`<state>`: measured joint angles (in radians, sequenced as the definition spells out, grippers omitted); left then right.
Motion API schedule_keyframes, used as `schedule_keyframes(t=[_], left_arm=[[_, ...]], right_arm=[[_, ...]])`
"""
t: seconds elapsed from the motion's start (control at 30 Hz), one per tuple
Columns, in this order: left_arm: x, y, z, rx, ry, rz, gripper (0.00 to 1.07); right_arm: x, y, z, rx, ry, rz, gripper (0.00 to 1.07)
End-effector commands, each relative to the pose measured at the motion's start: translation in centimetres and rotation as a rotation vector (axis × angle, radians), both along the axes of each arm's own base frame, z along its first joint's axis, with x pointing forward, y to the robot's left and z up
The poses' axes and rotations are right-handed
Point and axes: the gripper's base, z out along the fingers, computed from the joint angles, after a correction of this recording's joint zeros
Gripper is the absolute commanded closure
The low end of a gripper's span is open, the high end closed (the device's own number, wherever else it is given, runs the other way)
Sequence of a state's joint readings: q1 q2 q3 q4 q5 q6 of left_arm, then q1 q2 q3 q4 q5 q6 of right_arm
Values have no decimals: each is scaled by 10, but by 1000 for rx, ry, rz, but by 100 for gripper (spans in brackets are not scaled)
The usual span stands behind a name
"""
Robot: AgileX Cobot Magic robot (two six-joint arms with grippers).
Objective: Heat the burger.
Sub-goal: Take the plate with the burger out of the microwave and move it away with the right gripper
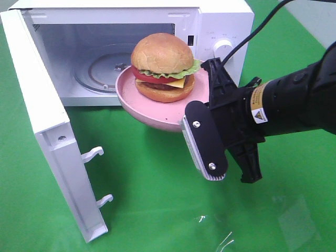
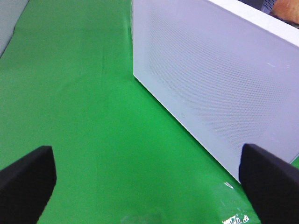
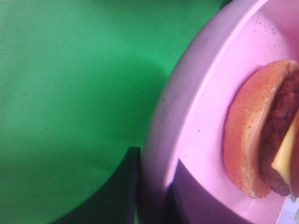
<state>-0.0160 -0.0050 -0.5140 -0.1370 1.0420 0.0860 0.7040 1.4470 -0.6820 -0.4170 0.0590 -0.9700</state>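
Exterior high view: burger carried on its plate toward the oven
Right claw (image 1: 202, 113) clamps the flat pink speckled plate (image 1: 157, 113) by its rim, keeping the glossy golden-bunned burger (image 1: 164, 68) level ahead of it before the open white microwave (image 1: 131, 31); left claw (image 2: 149, 179) spread apart, idle

Microwave: a white boxy microwave oven (image 1: 220, 23) is set on the table, cavity exposed.
Door: its white door (image 1: 50, 131) is swung fully open, two latch hooks seen.
Turntable: a round glass tray (image 1: 100, 71) is seen inside.
Table: covered in green cloth (image 1: 152, 199).
Plate: a pink speckled plate (image 1: 157, 107) is seen before the opening.
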Motion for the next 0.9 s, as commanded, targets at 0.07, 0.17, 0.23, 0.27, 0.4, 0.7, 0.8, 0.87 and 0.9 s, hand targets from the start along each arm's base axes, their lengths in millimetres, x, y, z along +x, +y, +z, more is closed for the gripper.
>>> schedule_keyframes(t=[0.07,0.17,0.23,0.27,0.4,0.7,0.8,0.87,0.9], left_arm=[[-1,0,-1,-3,-16,5,6],[-1,0,-1,-3,-16,5,6],[-1,0,-1,-3,-16,5,6],[-1,0,-1,-3,-16,5,6],[-1,0,-1,-3,-16,5,6],[-1,0,-1,-3,-16,5,6],[-1,0,-1,-3,-16,5,6],[-1,0,-1,-3,-16,5,6],[-1,0,-1,-3,-16,5,6]], right_arm=[[-7,-7,15,55,-56,2,107],[-17,-18,21,43,-58,-14,107],[-22,-23,24,37,-61,-22,107],[-22,-23,24,37,-61,-22,107],[-34,-36,32,26,-69,-42,107],[-50,-56,51,3,-86,-95,107],[-55,-62,57,3,-95,-109,107],[-58,-65,60,0,-95,-119,107],[-58,-65,60,0,-95,-119,107]])
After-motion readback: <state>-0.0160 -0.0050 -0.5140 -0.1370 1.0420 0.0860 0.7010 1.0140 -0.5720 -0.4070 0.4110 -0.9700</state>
